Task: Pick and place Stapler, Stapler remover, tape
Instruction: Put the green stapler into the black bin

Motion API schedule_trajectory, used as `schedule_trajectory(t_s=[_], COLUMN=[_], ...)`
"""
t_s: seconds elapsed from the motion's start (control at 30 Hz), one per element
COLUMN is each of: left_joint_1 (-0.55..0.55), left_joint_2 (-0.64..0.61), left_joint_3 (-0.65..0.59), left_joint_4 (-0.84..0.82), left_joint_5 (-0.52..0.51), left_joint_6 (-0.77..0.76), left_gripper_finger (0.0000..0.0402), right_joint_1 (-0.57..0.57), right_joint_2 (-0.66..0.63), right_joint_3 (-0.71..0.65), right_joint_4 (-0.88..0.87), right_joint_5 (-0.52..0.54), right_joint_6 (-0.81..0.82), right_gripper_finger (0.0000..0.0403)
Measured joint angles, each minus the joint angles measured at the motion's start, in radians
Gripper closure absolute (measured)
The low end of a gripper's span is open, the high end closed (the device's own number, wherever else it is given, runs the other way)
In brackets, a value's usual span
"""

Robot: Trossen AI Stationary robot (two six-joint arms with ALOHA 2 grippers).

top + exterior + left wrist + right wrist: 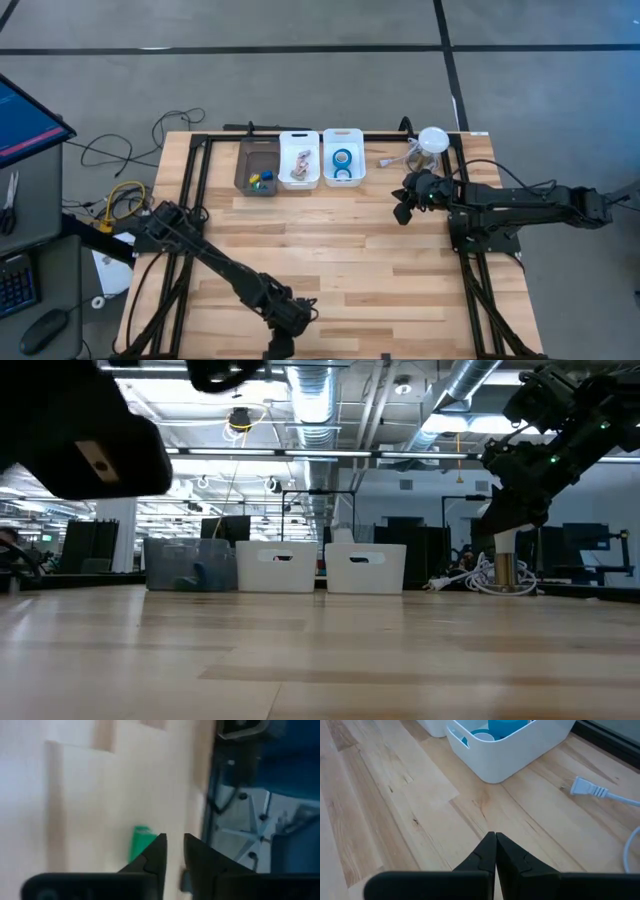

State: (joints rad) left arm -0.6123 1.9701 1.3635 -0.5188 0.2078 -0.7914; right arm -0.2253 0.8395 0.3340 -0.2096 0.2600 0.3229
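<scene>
Blue tape rolls [343,160] lie in the rightmost white bin [343,135]; the right wrist view shows them [500,727] beyond my fingers. The middle white bin [299,178] holds pinkish things. A dark clear bin [245,165] holds small coloured pieces. I cannot pick out a stapler or a stapler remover. My right gripper [495,835] is shut and empty over bare wood, right of the bins [402,212]. My left gripper [175,840] hangs at the table's near edge [278,347], fingers a narrow gap apart. A small green thing [139,842] lies beside one finger.
A white plug and cord [585,787] lie on the wood right of the tape bin. A white round object [432,140] with coiled cable stands at the far right corner. Bare wood stretches between the bins and the near edge.
</scene>
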Motion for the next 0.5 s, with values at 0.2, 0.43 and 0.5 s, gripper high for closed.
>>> schedule_trajectory(t_s=[0.2, 0.43, 0.5], left_joint_1=[-0.032, -0.063, -0.076], left_joint_2=[0.0, 0.0, 0.0], left_joint_3=[0.041, 0.116, 0.136], left_joint_4=[-0.008, -0.235, -0.289], left_joint_5=[0.034, -0.158, -0.219], left_joint_6=[0.012, 0.027, 0.025], left_gripper_finger=[0.038, 0.04, 0.04], right_joint_1=[0.0, 0.0, 0.0], right_joint_2=[0.0, 0.0, 0.0], right_joint_3=[0.0, 0.0, 0.0], right_joint_4=[0.0, 0.0, 0.0], right_joint_5=[0.0, 0.0, 0.0], right_joint_6=[0.0, 0.0, 0.0], right_gripper_finger=[0.0402, 0.0402, 0.0402])
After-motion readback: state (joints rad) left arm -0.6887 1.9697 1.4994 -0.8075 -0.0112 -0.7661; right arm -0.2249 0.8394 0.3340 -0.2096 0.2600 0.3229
